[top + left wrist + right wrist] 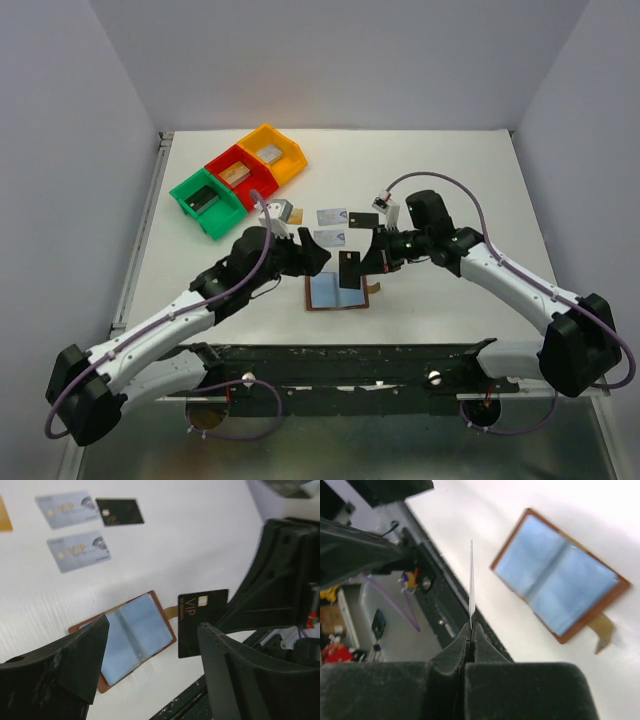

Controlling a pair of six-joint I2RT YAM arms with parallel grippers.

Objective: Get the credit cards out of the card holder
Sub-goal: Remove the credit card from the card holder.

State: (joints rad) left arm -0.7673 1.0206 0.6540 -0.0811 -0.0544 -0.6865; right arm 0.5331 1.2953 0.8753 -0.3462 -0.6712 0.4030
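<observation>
**Top view.** The card holder point(337, 292) lay open and flat on the table point(450, 170), blue inner faces up, between the two wrists. The right gripper point(365, 262) was pinched tight on a black card point(349, 268), held on edge at the holder's far side. We could not tell whether card and holder touched. The left gripper point(320, 258) hung just beside that card. Farther back, apart from the holder, lay a silvery card point(331, 216), a second silvery card point(329, 237) and a second black card point(364, 219). Green, red and yellow bins point(240, 175) sat at far left.

**Left wrist.** The left fingers point(75, 655) stood wide apart, gripping nothing. Through the gap we saw the open holder and, just beside it, the upright black card with gold "VIP" lettering. A gold-tan card point(4, 514) showed at the frame's edge.

**Right wrist.** The jaws met on the black card's lower edge, and the card appeared edge-on as a thin line. Beyond it the holder lay open, its snap tab point(601, 630) sticking out.
</observation>
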